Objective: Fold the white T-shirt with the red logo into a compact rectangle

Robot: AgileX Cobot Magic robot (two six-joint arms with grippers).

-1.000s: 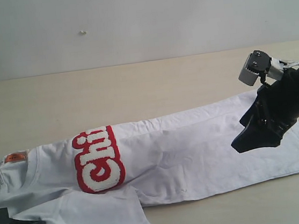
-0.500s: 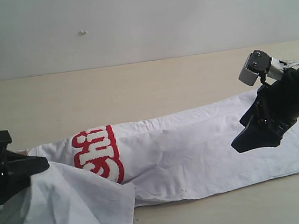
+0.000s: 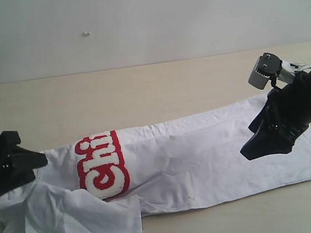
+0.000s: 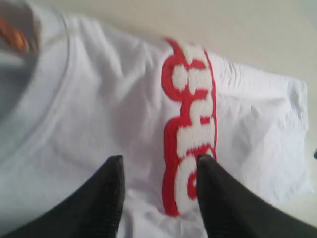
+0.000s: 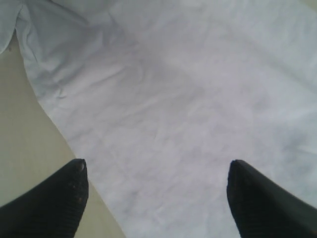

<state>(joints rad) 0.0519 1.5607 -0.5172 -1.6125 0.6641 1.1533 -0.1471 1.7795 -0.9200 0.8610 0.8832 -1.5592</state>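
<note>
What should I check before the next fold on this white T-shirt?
1. Left gripper clear of cloth: ok, jaws apart, nothing between them.
2. Right gripper open above the hem end: ok.
3. White T-shirt long body lying flat: ok.
4. Folded-over flap smooth: not ok, bunched beside the red logo.
5. Right gripper touching the cloth: no.
</note>
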